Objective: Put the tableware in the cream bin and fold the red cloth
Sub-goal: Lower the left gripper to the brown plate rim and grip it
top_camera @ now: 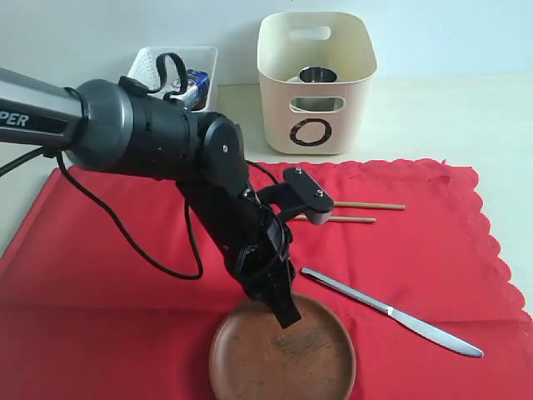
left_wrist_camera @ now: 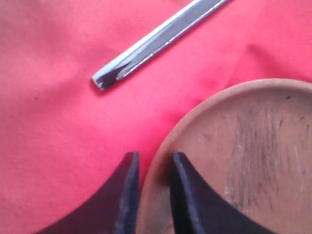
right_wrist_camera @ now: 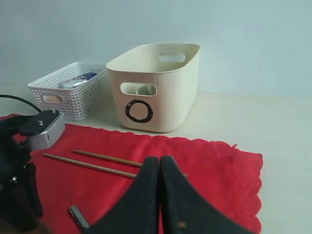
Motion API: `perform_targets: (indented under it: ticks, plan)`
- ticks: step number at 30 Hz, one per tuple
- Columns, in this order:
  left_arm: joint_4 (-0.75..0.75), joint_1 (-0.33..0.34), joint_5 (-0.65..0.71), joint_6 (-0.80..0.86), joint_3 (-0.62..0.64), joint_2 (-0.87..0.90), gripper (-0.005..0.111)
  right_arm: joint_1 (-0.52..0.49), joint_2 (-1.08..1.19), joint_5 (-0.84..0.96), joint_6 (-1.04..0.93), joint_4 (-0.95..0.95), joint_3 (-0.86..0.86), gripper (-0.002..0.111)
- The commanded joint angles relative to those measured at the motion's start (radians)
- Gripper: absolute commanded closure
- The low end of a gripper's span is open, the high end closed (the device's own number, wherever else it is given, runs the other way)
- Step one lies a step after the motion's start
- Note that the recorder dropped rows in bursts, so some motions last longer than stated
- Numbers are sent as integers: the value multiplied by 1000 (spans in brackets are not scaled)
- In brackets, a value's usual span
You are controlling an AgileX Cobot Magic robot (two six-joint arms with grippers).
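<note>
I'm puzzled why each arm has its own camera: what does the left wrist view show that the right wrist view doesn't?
Only the left wrist view: the wooden plate's rim between the fingers of the left pincer. Only the right wrist view: the cream bin, white basket, two chopsticks and the closed right pincer. Both: the red cloth and bits of the table knife and the plate.

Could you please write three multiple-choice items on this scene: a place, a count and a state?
1. Where is the steel cup? A in the cream bin; B beside the knife; C in the white basket.
2. How many chopsticks lie on the red cloth? A one; B two; C four.
3. The left gripper is: A closing on the wooden plate's rim; B holding the knife; C open above the bin.
Key: 1A, it shows inside the bin; 2B, two parallel sticks; 3A, the rim lies in the gap between its jaws.
</note>
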Motion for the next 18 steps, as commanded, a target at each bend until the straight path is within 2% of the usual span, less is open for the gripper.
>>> perform_targets:
  ticks: [1,9,18]
  plan:
    - [49,-1,15,20,12,34,107,2,-4,-5,-1,1,5,108]
    - [42,11,62,13,12,-24,107,2,-4,-5,-1,1,5,108]
    - [-17,62,84,15,9,-140,107,2,-4,-5,-1,1,5,108]
